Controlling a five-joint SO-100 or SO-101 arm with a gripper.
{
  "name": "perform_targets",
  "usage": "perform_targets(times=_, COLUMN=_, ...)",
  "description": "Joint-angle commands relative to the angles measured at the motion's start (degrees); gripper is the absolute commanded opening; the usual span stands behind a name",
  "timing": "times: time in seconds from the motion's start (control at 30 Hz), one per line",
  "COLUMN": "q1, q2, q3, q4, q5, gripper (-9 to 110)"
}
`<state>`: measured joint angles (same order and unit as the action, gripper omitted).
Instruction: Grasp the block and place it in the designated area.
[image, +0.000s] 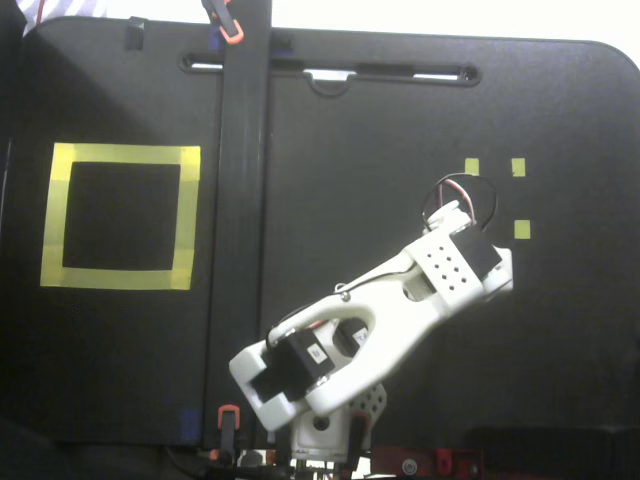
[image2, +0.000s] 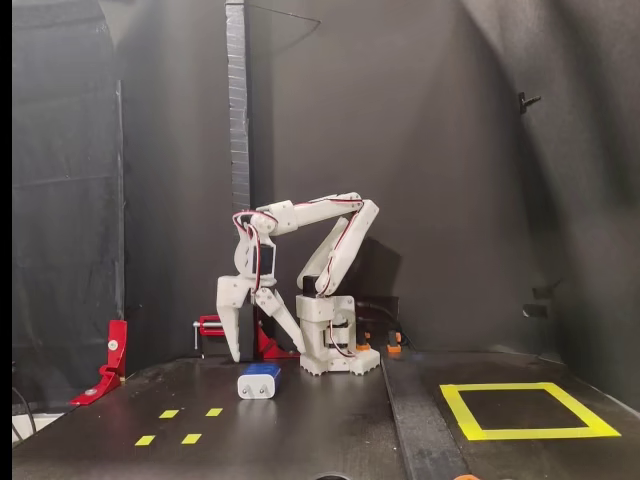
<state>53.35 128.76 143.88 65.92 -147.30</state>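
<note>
The block (image2: 259, 381), dark blue on top with a pale front face, lies on the black table in a fixed view from the front. My gripper (image2: 266, 353) hangs just above and a little behind it, open, with its white fingers (image2: 232, 335) spread to either side and nothing between them. In a fixed view from above, the wrist housing (image: 452, 265) covers the gripper and the block. The designated area shows as a yellow tape square in both fixed views (image: 120, 155) (image2: 520, 433), far from the gripper and with nothing inside it.
Small yellow tape squares (image2: 168, 413) (image: 518, 166) mark the table near the block. A black upright post (image2: 237, 150) stands behind the arm; its strip (image: 240, 200) splits the table between block and tape square. A red clamp (image2: 105, 365) sits at the left edge.
</note>
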Motion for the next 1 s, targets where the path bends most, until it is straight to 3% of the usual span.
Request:
perform_targets(times=0.0, q1=-0.5, q2=0.4, q3=0.8, q4=-2.0, q5=1.0, gripper=42)
perform_targets(times=0.97, q1=0.4, q2=-4.7, q3=10.9, q4=-19.4, q5=3.0, gripper=42)
